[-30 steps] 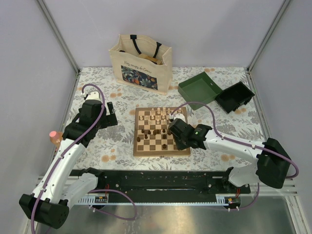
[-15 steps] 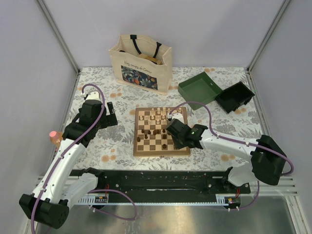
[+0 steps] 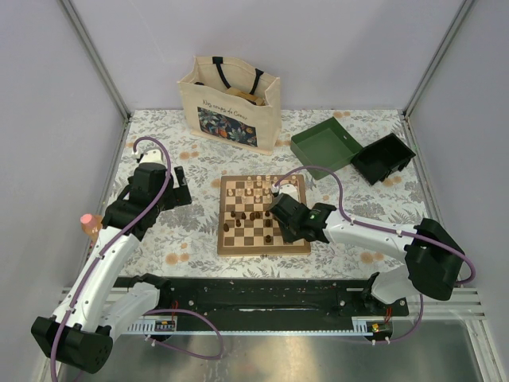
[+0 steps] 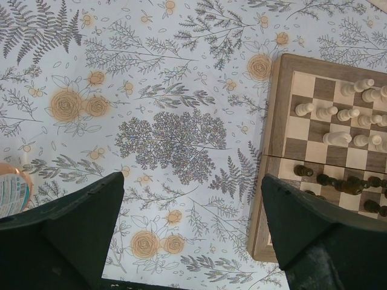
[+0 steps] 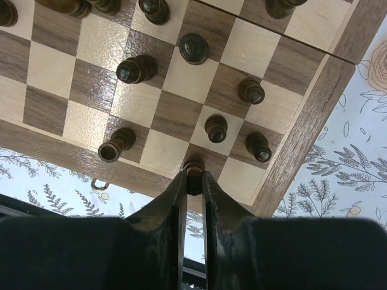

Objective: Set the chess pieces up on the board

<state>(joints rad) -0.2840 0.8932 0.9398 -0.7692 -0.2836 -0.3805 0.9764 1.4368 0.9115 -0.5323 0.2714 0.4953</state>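
Chess piece [image 5: 193, 164], dark brown, pinched between the right gripper [image 5: 193, 181] fingers at an edge square of the board [image 5: 311, 124], other dark pieces [image 5: 216, 128] standing close by, cream pieces [image 4: 337, 138] on the far rows, left gripper [image 4: 192, 181] spread wide above the floral tablecloth [image 4: 169, 139] left of the board

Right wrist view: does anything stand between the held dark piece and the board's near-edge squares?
Nothing visible does. The right gripper holds the dark piece at the near-edge row of the board; the nearest other pieces stand one row farther in.
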